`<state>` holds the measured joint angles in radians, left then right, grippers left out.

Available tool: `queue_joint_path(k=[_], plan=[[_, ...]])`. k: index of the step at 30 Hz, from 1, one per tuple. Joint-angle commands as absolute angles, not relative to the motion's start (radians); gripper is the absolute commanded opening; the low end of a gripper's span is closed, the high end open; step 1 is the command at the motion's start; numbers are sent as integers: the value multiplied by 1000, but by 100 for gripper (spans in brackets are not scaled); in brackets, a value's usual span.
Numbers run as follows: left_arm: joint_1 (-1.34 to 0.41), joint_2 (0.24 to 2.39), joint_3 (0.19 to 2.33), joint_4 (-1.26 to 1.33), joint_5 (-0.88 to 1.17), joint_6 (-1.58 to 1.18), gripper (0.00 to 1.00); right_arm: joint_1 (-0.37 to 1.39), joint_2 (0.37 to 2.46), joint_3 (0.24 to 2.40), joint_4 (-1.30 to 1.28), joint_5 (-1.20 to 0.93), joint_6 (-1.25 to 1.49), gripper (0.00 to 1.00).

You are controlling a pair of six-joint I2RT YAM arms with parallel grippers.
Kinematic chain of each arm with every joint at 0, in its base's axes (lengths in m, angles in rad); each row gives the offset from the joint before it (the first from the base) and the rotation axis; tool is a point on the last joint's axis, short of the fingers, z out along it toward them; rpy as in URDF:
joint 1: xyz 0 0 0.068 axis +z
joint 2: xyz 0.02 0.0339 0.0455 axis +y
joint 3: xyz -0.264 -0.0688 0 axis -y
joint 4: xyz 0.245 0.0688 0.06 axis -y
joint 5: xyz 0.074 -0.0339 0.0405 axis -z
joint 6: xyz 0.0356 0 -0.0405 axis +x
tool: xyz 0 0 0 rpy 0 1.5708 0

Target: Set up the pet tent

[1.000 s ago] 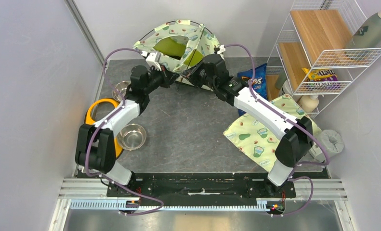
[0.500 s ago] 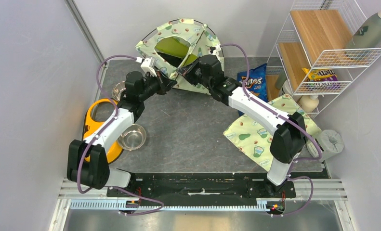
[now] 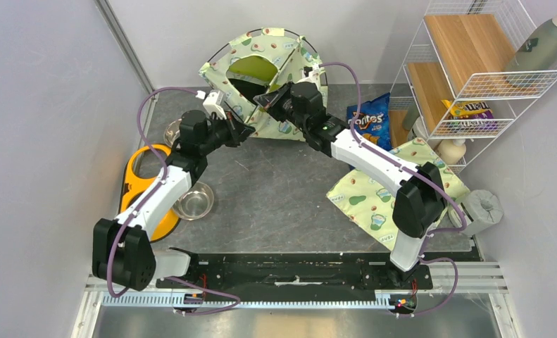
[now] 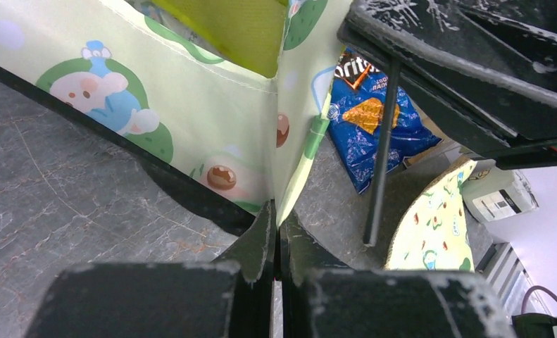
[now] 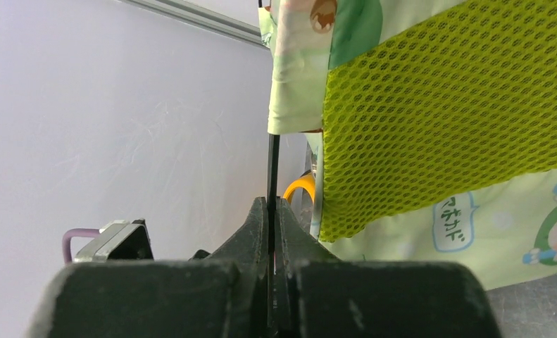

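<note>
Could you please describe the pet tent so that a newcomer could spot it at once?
Go to the far edge of the grey table. The pet tent stands there, a pale avocado-print dome on thin black poles. The pad on the right shares its print but lies flat.

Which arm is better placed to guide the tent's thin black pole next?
Likely the right: the right gripper is shut on the pole below its sleeve; the left gripper only pinches the pet tent at a seam.
</note>
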<state>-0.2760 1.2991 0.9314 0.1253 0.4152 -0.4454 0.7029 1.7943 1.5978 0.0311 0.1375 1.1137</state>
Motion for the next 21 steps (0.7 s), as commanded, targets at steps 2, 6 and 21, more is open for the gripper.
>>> queue_joint_path(k=[2,6,21], plan=[[-279,1211,888,-34,481,-409,2,656,1830,1590,127,339,1024,0],[-279,1178,850,-68,452,-365,2,655,1835,1596,147,356,1013,0],[-270,1021,687,-44,376,-271,2,594,1821,1600,168,388,1057,0]])
